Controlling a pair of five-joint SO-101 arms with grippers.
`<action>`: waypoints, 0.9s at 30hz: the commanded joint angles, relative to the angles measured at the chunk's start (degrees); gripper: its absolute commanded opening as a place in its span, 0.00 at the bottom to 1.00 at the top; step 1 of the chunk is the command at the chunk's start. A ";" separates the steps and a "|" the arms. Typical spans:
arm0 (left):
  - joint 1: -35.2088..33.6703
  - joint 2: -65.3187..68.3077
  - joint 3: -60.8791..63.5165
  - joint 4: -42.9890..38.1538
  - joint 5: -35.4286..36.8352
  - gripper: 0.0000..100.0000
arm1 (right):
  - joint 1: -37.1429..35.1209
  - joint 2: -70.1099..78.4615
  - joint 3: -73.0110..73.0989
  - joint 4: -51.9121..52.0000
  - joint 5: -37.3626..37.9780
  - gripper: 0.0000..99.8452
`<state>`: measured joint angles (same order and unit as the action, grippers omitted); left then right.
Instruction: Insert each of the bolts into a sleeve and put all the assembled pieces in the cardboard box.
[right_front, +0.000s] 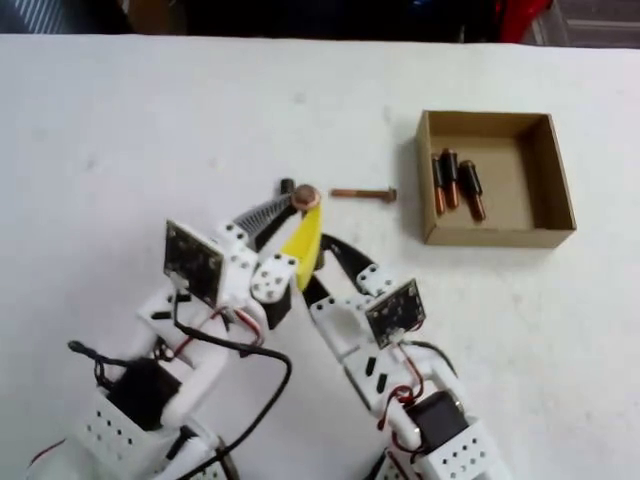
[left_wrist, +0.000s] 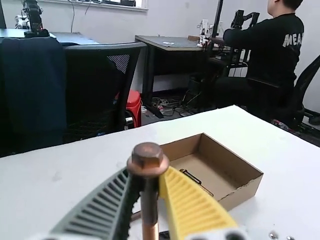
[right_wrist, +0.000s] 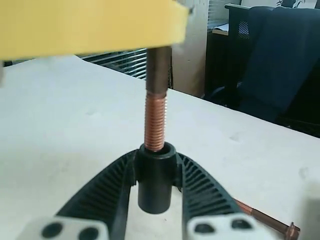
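Observation:
My left gripper (right_front: 301, 203), with one grey and one yellow finger, is shut on a copper bolt (left_wrist: 148, 165) just under its hex head and holds it upright. Directly below, my right gripper (right_wrist: 156, 167) is shut on a black sleeve (right_wrist: 156, 176) between its black fingers (right_front: 345, 255). The bolt's threaded end (right_wrist: 155, 125) stands in the sleeve's mouth. A second bolt (right_front: 362, 194) lies loose on the table between the grippers and the cardboard box (right_front: 553, 165). Three assembled pieces (right_front: 455, 183) lie inside the box near one wall.
A small dark piece (right_front: 287, 186), possibly another sleeve, sits on the table beside the held bolt's head. The loose bolt (right_wrist: 265, 221) lies close to my right gripper. The white table (right_front: 150, 130) stretches wide to the left and behind.

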<state>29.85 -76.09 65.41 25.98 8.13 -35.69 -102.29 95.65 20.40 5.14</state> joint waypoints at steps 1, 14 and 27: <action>-1.01 -0.22 -0.35 -1.58 0.97 0.02 | 0.75 -0.75 -0.79 -1.10 0.97 0.02; -0.92 -0.31 1.76 -1.76 2.99 0.02 | 0.75 -0.75 -0.70 -1.01 1.05 0.02; -4.26 -0.22 3.78 -1.23 9.49 0.02 | 0.75 -0.75 -0.70 -0.92 1.14 0.02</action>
<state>28.09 -76.09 69.27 25.98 15.16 -35.69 -102.29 95.65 20.40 5.23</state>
